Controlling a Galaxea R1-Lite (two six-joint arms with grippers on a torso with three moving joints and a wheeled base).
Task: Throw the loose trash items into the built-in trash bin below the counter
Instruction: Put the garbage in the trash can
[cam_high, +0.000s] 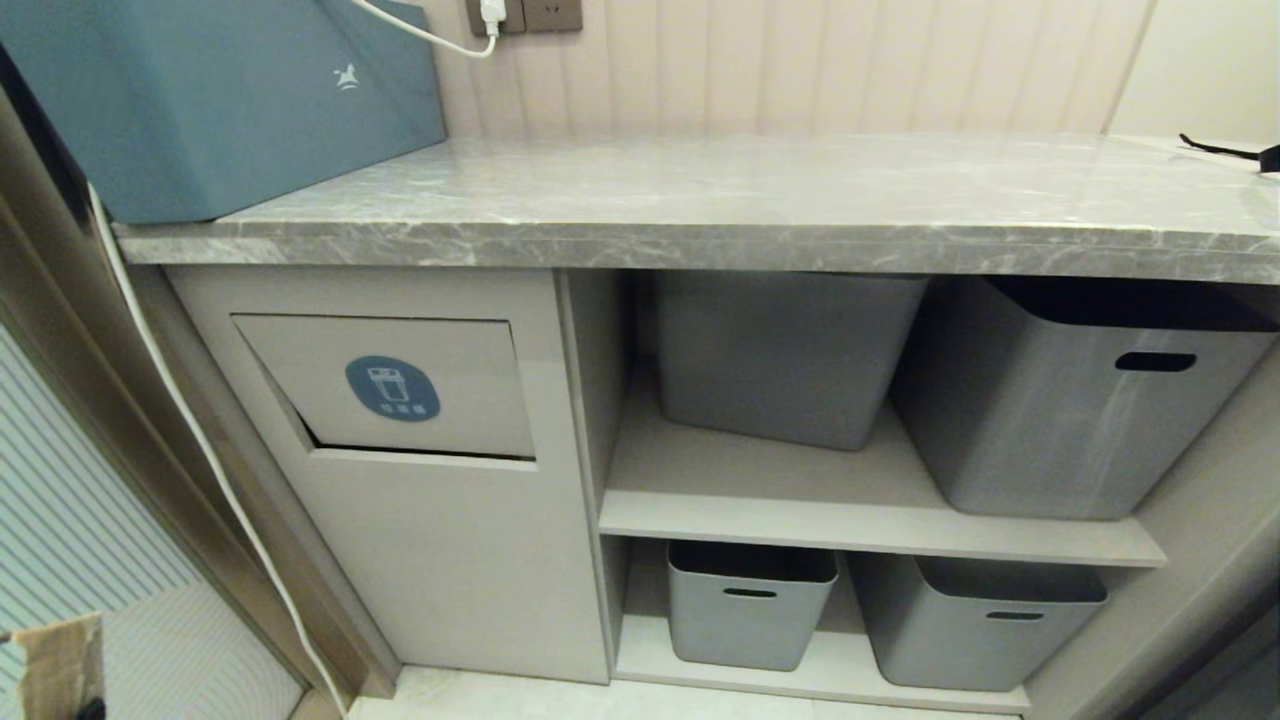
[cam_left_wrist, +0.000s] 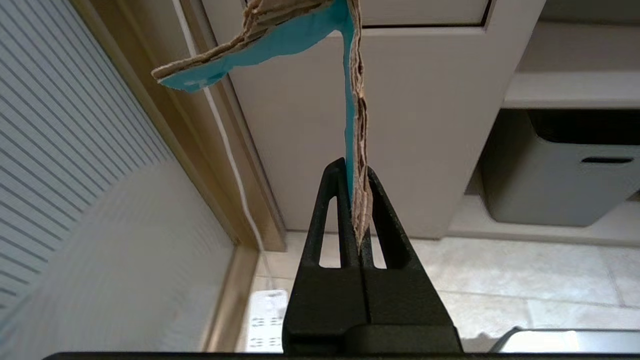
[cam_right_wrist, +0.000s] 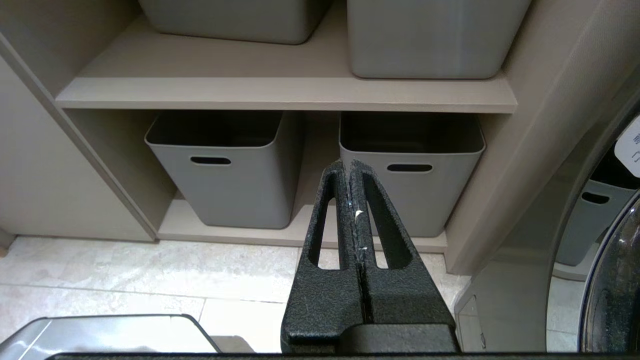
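Note:
My left gripper (cam_left_wrist: 356, 172) is shut on a trash scrap (cam_left_wrist: 356, 100) of tan cardboard with turquoise paper, which sticks up past the fingertips toward the beige cabinet. In the head view a corner of that scrap (cam_high: 62, 665) shows at the bottom left, well below and left of the built-in trash bin flap (cam_high: 390, 385) with its round blue sticker. The flap stands slightly ajar under the grey marble counter (cam_high: 700, 210). My right gripper (cam_right_wrist: 350, 167) is shut and empty, low in front of the lower shelf tubs. No other trash items are in view.
A large blue-teal box (cam_high: 200, 100) sits on the counter's left end, with a white cable (cam_high: 200, 440) running down beside the cabinet. Grey storage tubs (cam_high: 1060, 400) fill the shelves to the right. A white power strip (cam_left_wrist: 265, 320) lies on the tiled floor.

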